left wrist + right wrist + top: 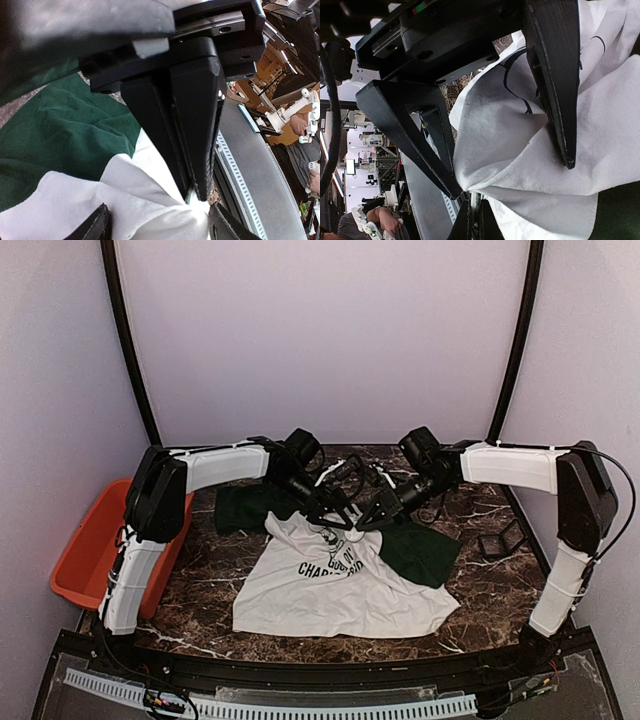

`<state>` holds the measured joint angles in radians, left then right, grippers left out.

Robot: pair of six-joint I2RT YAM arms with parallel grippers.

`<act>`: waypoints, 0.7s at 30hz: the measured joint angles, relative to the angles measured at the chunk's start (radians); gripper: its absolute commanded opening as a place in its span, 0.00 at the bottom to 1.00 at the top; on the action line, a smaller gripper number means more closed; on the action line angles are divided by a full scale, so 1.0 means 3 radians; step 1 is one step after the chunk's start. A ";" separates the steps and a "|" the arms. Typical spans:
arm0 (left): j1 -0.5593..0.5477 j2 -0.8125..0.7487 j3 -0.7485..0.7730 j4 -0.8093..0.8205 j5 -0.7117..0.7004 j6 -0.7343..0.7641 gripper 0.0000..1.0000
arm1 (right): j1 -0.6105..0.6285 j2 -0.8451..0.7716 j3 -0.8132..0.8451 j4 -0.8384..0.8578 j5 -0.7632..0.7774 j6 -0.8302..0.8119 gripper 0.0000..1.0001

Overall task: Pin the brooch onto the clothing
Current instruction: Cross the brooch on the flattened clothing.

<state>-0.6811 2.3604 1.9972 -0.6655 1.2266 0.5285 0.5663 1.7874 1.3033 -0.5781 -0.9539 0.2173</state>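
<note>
The clothing (330, 590), a white T-shirt with dark green sleeves and black print, lies on the marble table, and its upper part is pulled up to where both grippers meet. My left gripper (340, 512) is open. Its fingers (555, 75) straddle a raised fold of the white cloth (520, 150), with the tips touching it. My right gripper (479, 200) is shut on the brooch (192, 198), which shows only as a thin pale sliver between its tips. The cloth puckers toward that point. The left wrist view shows the same shut fingers (197, 150) pointing down into the fold between the left gripper (159, 206).
An orange bin (85, 550) sits off the table's left edge. A small black stand (500, 540) is at the right on the marble table (200, 580). A black rail with a white slotted strip (300, 705) runs along the near edge. Pale lavender walls close in on three sides.
</note>
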 measured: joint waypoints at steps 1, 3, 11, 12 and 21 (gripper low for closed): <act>-0.0003 0.0005 0.0011 -0.0022 -0.0009 0.0017 0.64 | 0.0000 0.0000 0.0000 -0.0011 0.0000 0.0003 0.00; -0.0005 0.0020 0.0047 -0.0079 -0.0024 0.0048 0.63 | 0.0000 0.0000 -0.0001 -0.0023 0.0001 0.0004 0.00; -0.0008 0.0043 0.0092 -0.0156 -0.0020 0.0108 0.62 | 0.0000 0.0000 -0.0001 -0.0045 0.0001 0.0003 0.00; -0.0008 0.0043 0.0092 -0.0156 -0.0013 0.0111 0.62 | 0.0000 0.0000 -0.0001 -0.0045 0.0000 0.0003 0.00; -0.0009 0.0055 0.0094 -0.0155 0.0024 0.0111 0.60 | -0.0013 0.0000 0.0000 -0.0045 -0.0003 0.0006 0.00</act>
<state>-0.6838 2.3768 2.0254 -0.7120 1.2339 0.5617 0.5625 1.7874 1.3033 -0.5915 -0.9546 0.2192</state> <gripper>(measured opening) 0.609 0.020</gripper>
